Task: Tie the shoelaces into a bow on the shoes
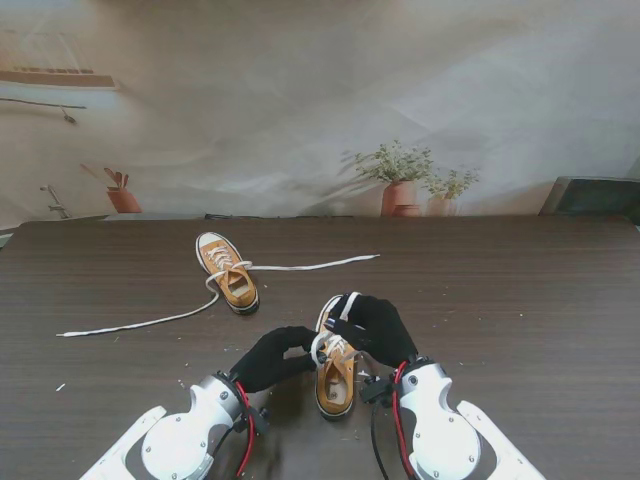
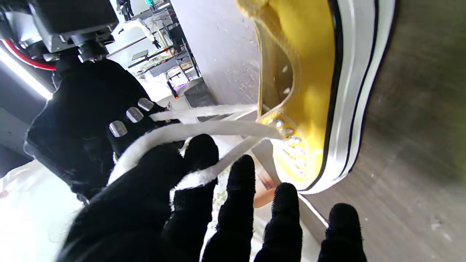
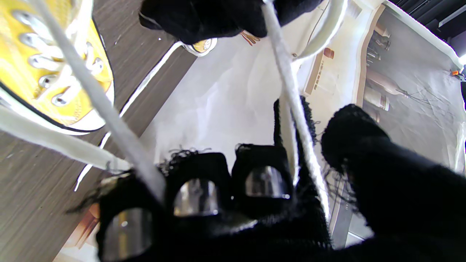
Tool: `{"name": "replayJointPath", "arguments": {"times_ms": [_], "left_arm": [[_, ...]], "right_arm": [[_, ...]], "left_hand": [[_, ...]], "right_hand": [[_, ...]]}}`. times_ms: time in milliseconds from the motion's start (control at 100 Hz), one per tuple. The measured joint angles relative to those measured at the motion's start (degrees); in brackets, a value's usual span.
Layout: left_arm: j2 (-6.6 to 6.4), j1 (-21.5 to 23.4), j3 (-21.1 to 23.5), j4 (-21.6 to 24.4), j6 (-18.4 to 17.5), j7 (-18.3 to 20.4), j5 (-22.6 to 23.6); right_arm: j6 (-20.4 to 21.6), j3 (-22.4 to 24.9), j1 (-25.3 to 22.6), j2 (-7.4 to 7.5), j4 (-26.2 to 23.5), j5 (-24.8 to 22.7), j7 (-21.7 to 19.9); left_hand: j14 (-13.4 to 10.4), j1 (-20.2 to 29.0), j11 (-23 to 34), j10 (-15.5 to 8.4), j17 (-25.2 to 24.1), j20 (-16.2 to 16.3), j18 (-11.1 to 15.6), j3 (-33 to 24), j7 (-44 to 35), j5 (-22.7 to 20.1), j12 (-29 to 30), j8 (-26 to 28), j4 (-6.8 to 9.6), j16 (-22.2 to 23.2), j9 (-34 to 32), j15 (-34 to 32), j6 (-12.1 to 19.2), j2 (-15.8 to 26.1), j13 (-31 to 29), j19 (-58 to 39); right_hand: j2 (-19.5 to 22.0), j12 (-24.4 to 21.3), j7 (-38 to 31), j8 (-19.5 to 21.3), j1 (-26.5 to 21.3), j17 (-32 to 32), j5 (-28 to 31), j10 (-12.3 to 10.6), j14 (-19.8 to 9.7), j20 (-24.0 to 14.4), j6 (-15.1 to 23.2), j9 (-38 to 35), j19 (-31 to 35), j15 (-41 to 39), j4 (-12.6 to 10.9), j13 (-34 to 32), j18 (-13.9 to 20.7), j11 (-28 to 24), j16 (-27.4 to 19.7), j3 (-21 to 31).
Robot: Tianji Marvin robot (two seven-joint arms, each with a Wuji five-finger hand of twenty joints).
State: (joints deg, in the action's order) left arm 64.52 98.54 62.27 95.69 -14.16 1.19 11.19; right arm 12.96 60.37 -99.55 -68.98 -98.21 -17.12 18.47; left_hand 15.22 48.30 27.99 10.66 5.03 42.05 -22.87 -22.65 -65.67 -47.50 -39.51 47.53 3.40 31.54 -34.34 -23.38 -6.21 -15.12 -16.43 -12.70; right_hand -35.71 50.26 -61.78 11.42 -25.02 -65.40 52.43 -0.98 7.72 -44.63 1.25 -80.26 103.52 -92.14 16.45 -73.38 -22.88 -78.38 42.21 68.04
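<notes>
Two mustard shoes on the dark bench, both gloved hands working the laces of the nearer one.

The near shoe [image 1: 336, 375] lies between the left hand [image 1: 272, 358] and the right hand [image 1: 375, 328]; the far shoe [image 1: 227, 271] sits well apart, farther from me and to the left, its two loose laces [image 1: 140, 322] trailing out to either side on the bench [image 1: 520, 290]. The left wrist view shows what the stand's view hides: a white lace [image 2: 204, 131] runs from the near shoe's eyelets over the left hand's fingers [image 2: 198, 153], which curl around it. The right wrist view shows a second strand [image 3: 291, 98] pinched between the right hand's fingers [image 3: 360, 145], with another strand crossing beside it. Two potted plants [image 1: 400, 180] stand on the printed backdrop.
</notes>
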Motion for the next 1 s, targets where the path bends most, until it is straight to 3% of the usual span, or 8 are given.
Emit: {"name": "replayJointPath", "arguments": {"times_ms": [80,160,330,510,630,760,880,1000], "left_arm": [[-0.06,0.42,0.28,0.54,1.06,1.56,-2.88],[-0.17,0.76,0.49,0.81,1.45,2.91,-5.47],[-0.41,1.46,1.29,1.38,3.12,6.81,-10.98],[-0.56,2.04,1.62,1.45,3.18,6.97,-11.32],[-0.8,2.21,2.15,1.18,3.17,11.27,-17.57],[-1.34,2.12,2.37,0.35,2.6,16.35,-22.94],[-1.65,1.97,2.23,-0.58,1.4,17.0,-23.76],[-1.74,1.96,2.19,-1.21,0.95,17.41,-24.42]], "right_arm": [[0.0,-0.1,0.0,0.0,0.04,0.0,0.04],[0.0,-0.19,0.01,0.0,0.1,0.0,0.07],[-0.11,-0.53,0.05,0.0,0.12,-0.21,0.17],[-0.22,-1.16,0.28,0.02,0.37,-0.39,0.14],[-0.26,-1.68,0.58,0.03,0.7,-0.53,0.08],[-0.29,-1.85,0.8,0.03,0.85,-0.65,-0.03],[-0.29,-1.85,0.91,0.03,0.94,-0.75,-0.14],[-0.3,-1.81,0.96,0.04,0.98,-0.77,-0.33]], "left_hand": [[0.05,1.23,-2.47,0.4,-0.7,-0.01,0.0,2.89,1.64,-0.67,1.49,0.03,0.01,0.0,0.0,1.64,-0.53,2.29,0.0,0.0],[0.05,3.85,-5.08,0.4,-1.38,-0.01,0.0,6.83,4.44,-0.67,4.82,-0.52,-2.0,-1.36,0.0,4.79,-0.53,4.44,0.1,0.04],[0.05,7.98,-9.18,0.45,-3.55,-0.13,0.0,14.34,8.83,-0.67,9.35,-2.85,-3.3,-3.03,0.07,9.94,-1.12,8.2,0.18,0.23],[-0.89,11.07,-14.21,0.45,-6.51,-0.68,0.19,20.35,21.72,-0.66,13.92,-14.75,-3.53,-4.89,4.75,15.46,-1.12,10.81,1.9,1.09],[-3.43,12.81,-16.99,-0.39,-9.6,-1.27,4.46,22.02,33.91,-0.39,15.91,-22.69,-3.56,-6.0,9.59,18.7,-1.12,12.13,6.56,2.59],[-5.47,15.38,-20.31,-1.1,-9.87,-6.92,5.6,21.7,43.13,2.47,17.73,-24.54,-3.56,-7.7,13.33,19.68,-1.1,11.29,9.89,5.9],[-6.64,17.48,-21.58,-2.74,-9.82,-12.12,5.94,15.87,48.13,4.81,18.41,-25.9,-2.83,-8.95,16.2,20.25,-1.05,7.79,11.7,7.04],[-7.35,16.82,-22.38,-3.9,-9.74,-15.81,5.97,11.81,52.92,8.2,18.95,-29.53,-2.81,-9.29,18.2,20.25,-1.03,7.77,11.61,8.33]], "right_hand": [[0.0,0.0,0.0,0.0,0.0,0.0,0.0,0.0,0.0,0.0,0.0,0.0,0.0,0.0,0.0,0.0,0.0,0.0,0.0,0.0],[0.01,0.0,0.0,0.0,0.0,0.0,0.0,0.0,0.0,0.01,0.0,0.0,0.0,0.0,0.0,0.0,0.0,0.0,0.0,0.0],[0.06,0.0,0.0,0.0,0.0,0.0,0.0,0.0,0.0,0.01,0.0,0.0,0.0,0.0,0.0,0.0,0.0,0.0,0.0,0.0],[0.07,0.0,0.0,0.0,0.0,0.0,0.0,0.0,0.0,0.01,0.0,0.0,0.0,0.0,0.0,0.0,0.0,0.0,0.0,-0.01],[0.07,0.0,0.0,0.0,0.0,0.0,-0.01,0.0,0.0,0.03,0.0,0.0,0.0,0.0,0.0,0.0,0.0,0.0,0.0,-0.01],[0.08,0.0,0.0,0.0,0.0,0.0,-0.02,0.0,0.0,0.09,0.0,0.0,0.0,0.0,0.0,0.0,0.0,0.0,0.0,-0.01],[0.08,0.0,0.0,0.0,-0.01,0.0,-0.02,0.0,0.0,0.09,0.0,0.0,0.0,0.0,0.0,0.0,0.0,0.0,0.0,-0.01],[0.08,0.0,0.0,0.0,-0.01,0.0,-0.02,0.0,0.0,0.1,0.0,0.0,0.0,0.0,0.0,0.0,0.0,0.0,0.0,-0.01]]}}
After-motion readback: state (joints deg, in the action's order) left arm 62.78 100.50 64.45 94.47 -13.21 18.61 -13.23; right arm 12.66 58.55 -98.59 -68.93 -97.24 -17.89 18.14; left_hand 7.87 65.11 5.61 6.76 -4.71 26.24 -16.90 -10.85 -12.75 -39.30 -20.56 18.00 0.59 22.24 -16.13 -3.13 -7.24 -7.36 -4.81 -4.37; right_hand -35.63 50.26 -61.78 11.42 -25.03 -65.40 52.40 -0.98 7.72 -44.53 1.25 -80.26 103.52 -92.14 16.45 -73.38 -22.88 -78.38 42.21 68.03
